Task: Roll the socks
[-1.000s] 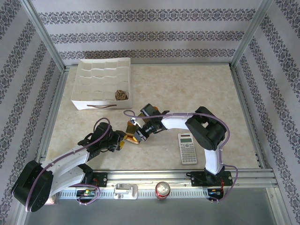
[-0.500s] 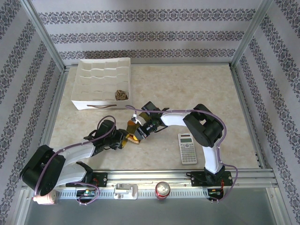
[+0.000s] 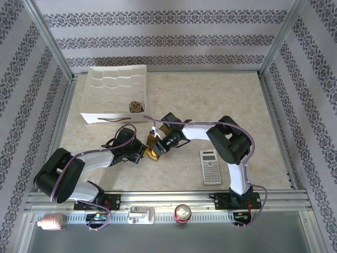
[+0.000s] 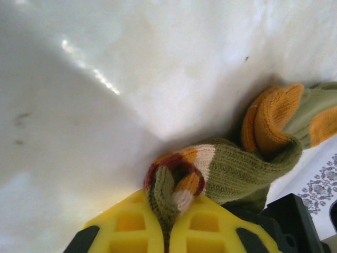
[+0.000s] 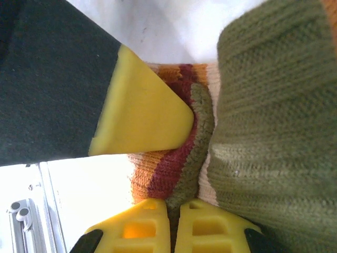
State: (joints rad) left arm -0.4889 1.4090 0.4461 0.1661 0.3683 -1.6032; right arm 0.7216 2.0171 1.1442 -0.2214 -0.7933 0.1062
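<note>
The olive green sock (image 3: 152,151) with orange patches is bunched on the table between both grippers. My left gripper (image 3: 144,153) comes from the left and is shut on its striped cuff (image 4: 181,176), with the fabric pinched between the yellow fingers (image 4: 131,224). The sock's olive body (image 4: 247,168) and orange part (image 4: 274,113) trail off to the right. My right gripper (image 3: 157,146) comes from the right and is shut on the same cuff (image 5: 174,168), beside the olive body (image 5: 274,105). The left gripper's yellow finger (image 5: 142,113) presses close above. The brown argyle sock (image 3: 137,106) lies bundled in the organiser.
A white compartment organiser (image 3: 113,119) stands at the back left. A calculator (image 3: 211,166) lies right of the grippers, beside the right arm's base. A soda can (image 3: 183,213) sits on the front rail. Metal frame posts edge the table.
My left gripper has reached right and farther up the table to the sock and shut on its cuff. The right gripper has stayed shut on the sock, shifting slightly.
</note>
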